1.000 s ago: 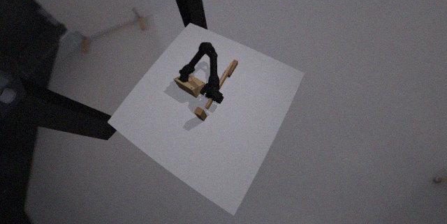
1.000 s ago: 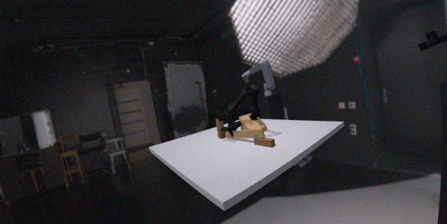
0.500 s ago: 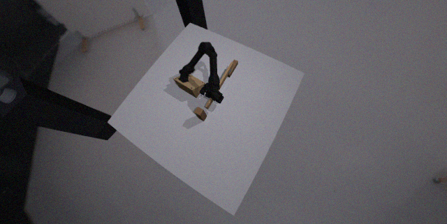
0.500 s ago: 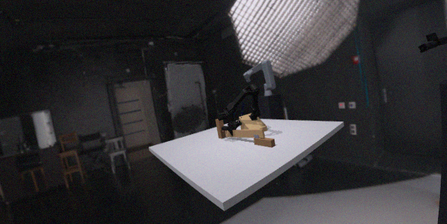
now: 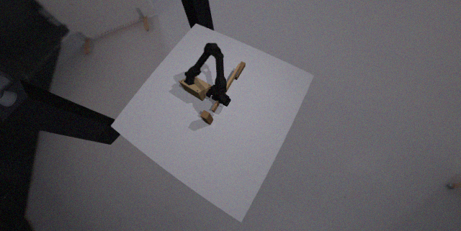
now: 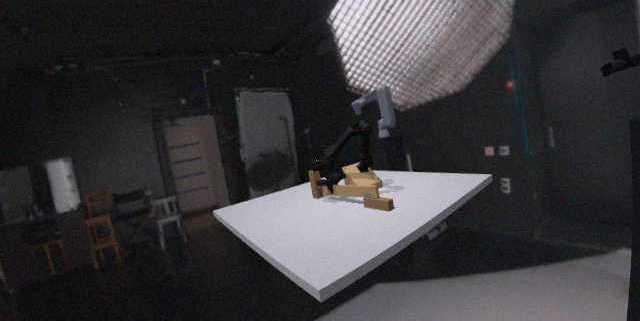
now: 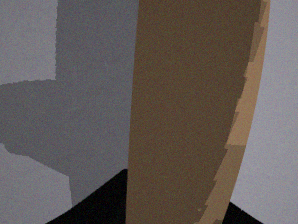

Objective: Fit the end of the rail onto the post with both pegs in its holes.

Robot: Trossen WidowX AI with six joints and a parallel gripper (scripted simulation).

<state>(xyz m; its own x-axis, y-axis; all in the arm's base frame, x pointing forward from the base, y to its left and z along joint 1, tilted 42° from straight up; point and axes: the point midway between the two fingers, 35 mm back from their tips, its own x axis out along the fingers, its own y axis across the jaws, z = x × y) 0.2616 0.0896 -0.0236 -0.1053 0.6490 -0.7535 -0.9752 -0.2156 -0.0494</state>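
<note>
The long wooden rail (image 5: 230,82) (image 6: 356,191) (image 7: 190,100) runs between the post and the footboard block. My gripper (image 5: 218,102) (image 6: 331,187) (image 7: 156,181) is shut on the rail close to its near end; in the wrist view the dark fingers flank it at the bottom. The rail looks raised above the table and roughly level, with its shadow below. The short post (image 5: 207,116) (image 6: 314,184) stands upright just beyond the near end, with a small gap in the top view. The low footboard block (image 5: 240,70) (image 6: 379,204) is at the far end. Pegs, holes and bracket seating cannot be made out.
The white table (image 5: 252,130) (image 6: 310,241) carries everything. The arm's wooden base (image 5: 196,88) (image 6: 361,176) stands beside the rail, on the side away from the exterior camera. The black arm arches from it over to the rail.
</note>
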